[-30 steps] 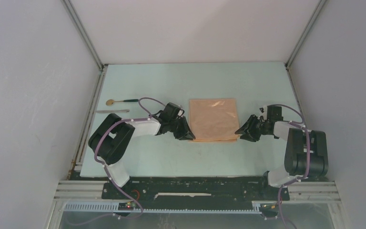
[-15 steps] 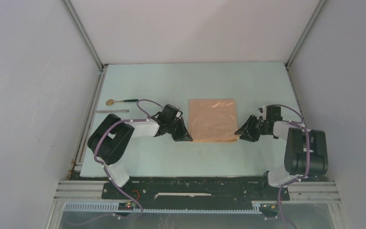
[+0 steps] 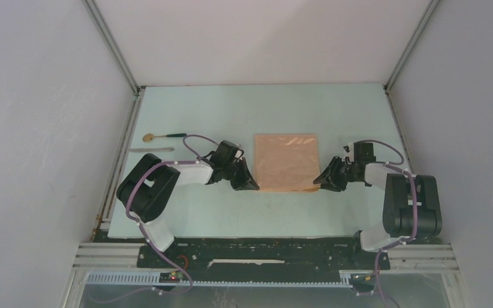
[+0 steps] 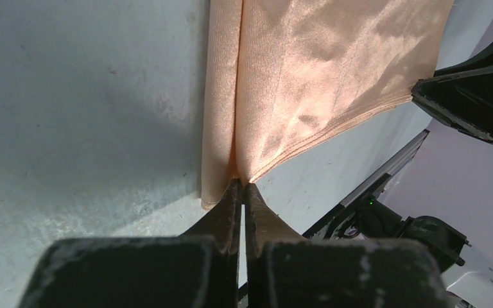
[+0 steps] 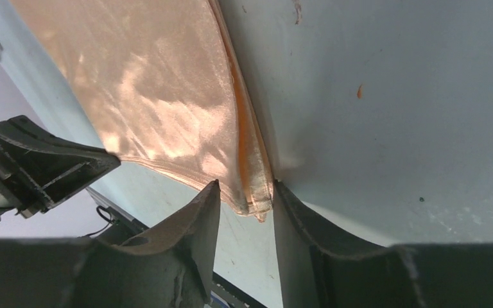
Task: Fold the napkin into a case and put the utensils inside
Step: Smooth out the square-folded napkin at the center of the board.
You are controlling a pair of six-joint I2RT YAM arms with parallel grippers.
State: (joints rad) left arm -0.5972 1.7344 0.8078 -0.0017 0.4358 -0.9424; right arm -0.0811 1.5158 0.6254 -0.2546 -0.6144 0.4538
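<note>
The peach napkin (image 3: 286, 162) lies folded in layers on the table's middle. My left gripper (image 3: 254, 185) is at its near left corner; in the left wrist view the jaws (image 4: 242, 183) are shut on the corner of the upper layer (image 4: 321, 83). My right gripper (image 3: 318, 181) is at the near right corner; its jaws (image 5: 245, 191) are open with the layered corner (image 5: 253, 192) between the fingers. The utensils lie at the far left: a spoon (image 3: 164, 136) with a gold bowl and a thin silvery piece (image 3: 151, 149).
The pale green table (image 3: 257, 212) is walled by a metal rail on the left (image 3: 121, 160) and grey side panels. A black rail (image 3: 263, 247) runs along the near edge by the arm bases.
My right gripper has shifted only a little, at the napkin's near right corner. My left gripper has shifted a little at the near left corner. The utensils have not moved.
</note>
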